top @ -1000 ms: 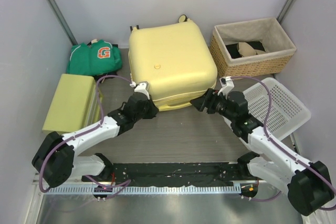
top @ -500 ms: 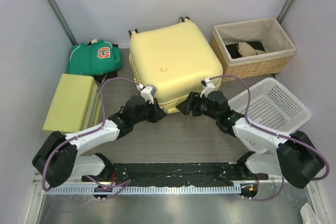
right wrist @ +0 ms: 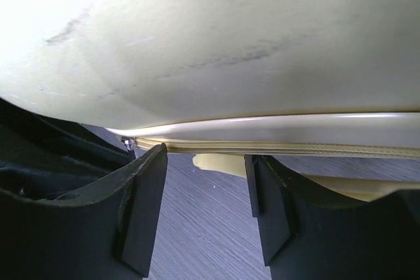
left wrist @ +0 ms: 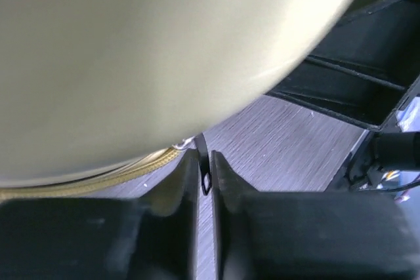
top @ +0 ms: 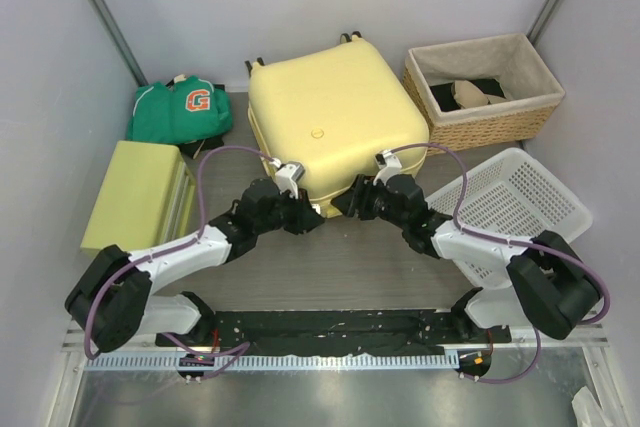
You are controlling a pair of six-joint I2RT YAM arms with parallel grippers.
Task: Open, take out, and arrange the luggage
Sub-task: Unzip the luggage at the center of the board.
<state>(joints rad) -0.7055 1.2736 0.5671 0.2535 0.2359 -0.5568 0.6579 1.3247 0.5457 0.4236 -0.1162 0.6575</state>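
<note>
Luggage (top: 330, 117) lies flat and closed at mid-back of the surface (top: 340, 267), between the green jersey (top: 165, 112) and the wicker basket (top: 480, 125). Left tool (top: 312, 217) is slightly open and opening around what looks like a thin dark zipper pull (left wrist: 203, 162) at the near edge. Right tool (right wrist: 207, 162) is released, jaws spread just below the zipper seam (right wrist: 295, 147), gripping nothing.

Risks:
- The pull slips out of the loose jaws.
- The unbraced case slides when the zip is tugged.
- The tools sit close together and could clash.

Readable: orange "G" on the jersey. The small round emblem (top: 317, 133) on the lid is illegible.
</note>
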